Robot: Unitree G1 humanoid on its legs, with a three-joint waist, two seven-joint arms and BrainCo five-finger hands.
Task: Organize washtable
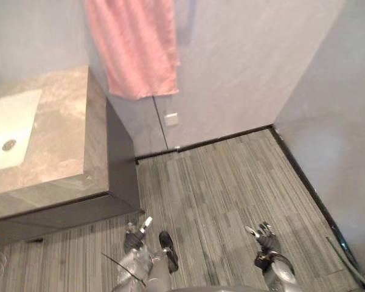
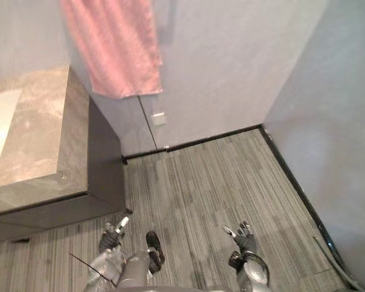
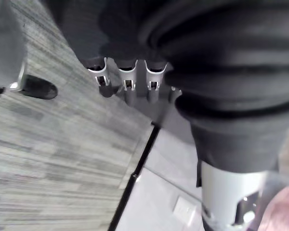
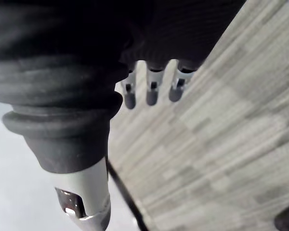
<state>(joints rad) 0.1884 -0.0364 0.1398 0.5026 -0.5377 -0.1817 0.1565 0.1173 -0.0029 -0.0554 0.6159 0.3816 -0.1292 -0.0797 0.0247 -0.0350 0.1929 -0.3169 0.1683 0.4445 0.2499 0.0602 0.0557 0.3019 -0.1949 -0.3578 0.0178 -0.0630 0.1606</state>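
The washtable [image 1: 61, 128] is a beige stone counter on a dark cabinet at the left, with a white sink [image 1: 9, 125] set into it. A pink towel [image 1: 137, 45] hangs on the wall beyond its far corner. My left hand [image 1: 134, 238] hangs low over the floor in front of the cabinet, fingers [image 3: 127, 86] straight and holding nothing. My right hand [image 1: 264, 236] hangs low over the floor further right, with its fingers [image 4: 151, 94] likewise straight and empty.
Grey striped flooring [image 1: 225, 182] runs to pale walls with a black skirting [image 1: 219, 141]. A white wall socket [image 1: 171, 118] sits low on the back wall. The right wall [image 1: 334, 128] closes in the space.
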